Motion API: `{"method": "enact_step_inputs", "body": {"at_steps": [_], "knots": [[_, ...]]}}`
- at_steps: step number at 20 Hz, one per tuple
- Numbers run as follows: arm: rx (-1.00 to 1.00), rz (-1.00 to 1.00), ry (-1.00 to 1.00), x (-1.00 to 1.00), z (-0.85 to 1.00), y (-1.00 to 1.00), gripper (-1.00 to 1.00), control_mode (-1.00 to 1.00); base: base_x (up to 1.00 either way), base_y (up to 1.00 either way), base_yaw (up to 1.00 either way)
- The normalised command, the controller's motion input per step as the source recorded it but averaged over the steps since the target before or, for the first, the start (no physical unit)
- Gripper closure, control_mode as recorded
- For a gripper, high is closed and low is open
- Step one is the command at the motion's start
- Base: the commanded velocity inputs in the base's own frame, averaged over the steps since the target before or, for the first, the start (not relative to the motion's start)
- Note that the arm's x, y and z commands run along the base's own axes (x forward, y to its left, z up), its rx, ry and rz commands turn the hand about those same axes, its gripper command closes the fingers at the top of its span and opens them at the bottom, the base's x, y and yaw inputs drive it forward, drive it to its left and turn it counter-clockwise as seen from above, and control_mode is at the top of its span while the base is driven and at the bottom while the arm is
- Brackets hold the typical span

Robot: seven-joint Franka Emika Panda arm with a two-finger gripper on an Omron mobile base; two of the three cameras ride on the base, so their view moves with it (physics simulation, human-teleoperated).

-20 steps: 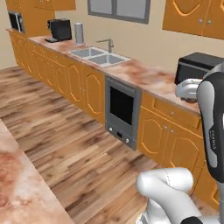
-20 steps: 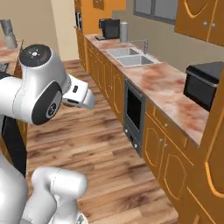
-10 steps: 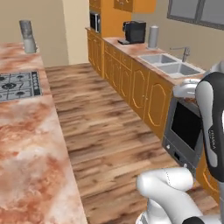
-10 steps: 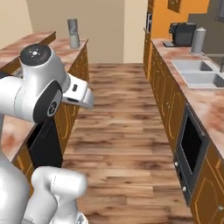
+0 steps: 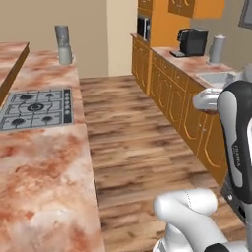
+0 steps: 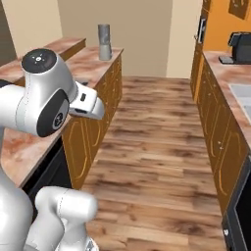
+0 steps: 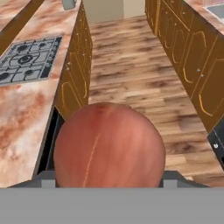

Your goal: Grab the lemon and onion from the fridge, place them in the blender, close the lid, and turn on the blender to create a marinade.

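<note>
Blender on marble counter

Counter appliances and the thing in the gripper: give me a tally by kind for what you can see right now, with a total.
Onion, held in the gripper: 1
Blender on the island counter: 1
Gas hob in the island counter: 1
Coffee machine on the far counter: 1
Sink: 1
Total: 5

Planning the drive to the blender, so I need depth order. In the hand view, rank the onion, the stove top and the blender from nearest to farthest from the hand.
1. The onion, held right at the hand.
2. The stove top, on the island counter, upper left.
3. The blender, at the counter's far end, cut by the top edge.
</note>
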Motion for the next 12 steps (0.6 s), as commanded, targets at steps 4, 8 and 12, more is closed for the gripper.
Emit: {"method": "enact_step_inputs", "body": {"at_steps": [4,8,12], "knots": [[0.00,0.00,0.00,0.00,0.00,0.00,1.00,1.00,1.00,-0.10,0.25],[0.00,0.00,0.00,0.00,0.00,0.00,1.00,1.00,1.00,-0.11,0.25],[0.00,0.00,0.00,0.00,0.00,0.00,1.00,1.00,1.00,-0.11,0.25]]}}
